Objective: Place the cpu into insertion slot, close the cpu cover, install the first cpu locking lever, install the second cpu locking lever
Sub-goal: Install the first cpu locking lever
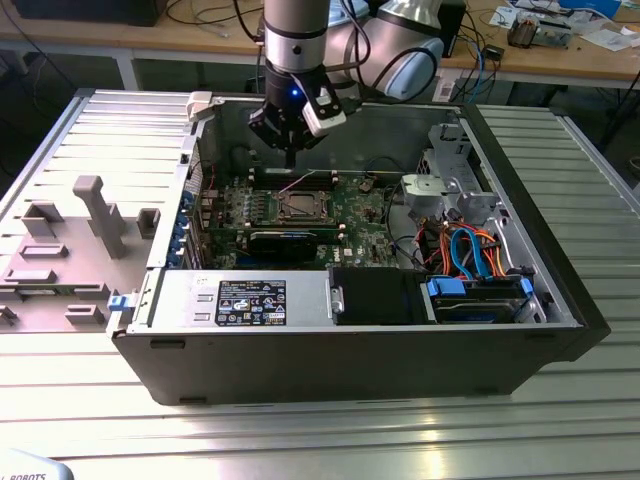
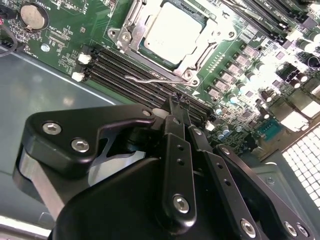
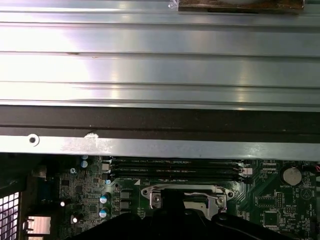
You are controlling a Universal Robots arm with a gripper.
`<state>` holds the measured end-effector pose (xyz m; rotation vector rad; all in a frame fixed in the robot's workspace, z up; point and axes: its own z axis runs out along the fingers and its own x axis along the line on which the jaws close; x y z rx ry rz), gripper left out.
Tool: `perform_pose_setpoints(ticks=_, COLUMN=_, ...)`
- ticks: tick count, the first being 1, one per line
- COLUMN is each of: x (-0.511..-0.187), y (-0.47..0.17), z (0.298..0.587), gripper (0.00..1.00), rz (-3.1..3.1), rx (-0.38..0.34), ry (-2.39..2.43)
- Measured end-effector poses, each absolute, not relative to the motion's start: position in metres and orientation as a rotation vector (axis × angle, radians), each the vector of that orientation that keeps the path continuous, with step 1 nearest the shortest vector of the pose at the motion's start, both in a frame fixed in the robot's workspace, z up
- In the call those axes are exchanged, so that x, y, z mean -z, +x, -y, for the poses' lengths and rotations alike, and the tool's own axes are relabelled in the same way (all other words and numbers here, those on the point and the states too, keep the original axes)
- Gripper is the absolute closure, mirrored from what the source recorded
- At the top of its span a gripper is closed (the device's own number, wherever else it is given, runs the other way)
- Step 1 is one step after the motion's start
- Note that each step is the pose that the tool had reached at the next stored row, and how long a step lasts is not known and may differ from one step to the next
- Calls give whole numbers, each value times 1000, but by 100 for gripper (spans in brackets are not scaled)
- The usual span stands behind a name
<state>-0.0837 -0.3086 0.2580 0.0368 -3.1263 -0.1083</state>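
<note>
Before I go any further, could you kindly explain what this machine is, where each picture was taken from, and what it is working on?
This is one robot arm, and its gripper hangs over an open computer case standing on a ribbed metal table. The exterior view comes from a camera off the arm that looks down into the case. Both wrist views come from cameras riding on the arm.

Inside lies the green motherboard. In the second wrist view the cpu already sits in the insertion slot, with the silvery cpu cover framing it, and a thin wire lever stands raised from the socket's corner, its free end over the long black memory slots. The black fingers are closed together just above the board, holding nothing.
</note>
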Motion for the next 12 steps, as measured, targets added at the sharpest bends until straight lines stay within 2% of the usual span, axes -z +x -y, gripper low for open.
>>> perform_pose_setpoints(ticks=12, x=-256, y=-78, z=309, gripper=89, rz=3126, rx=108, ry=37)
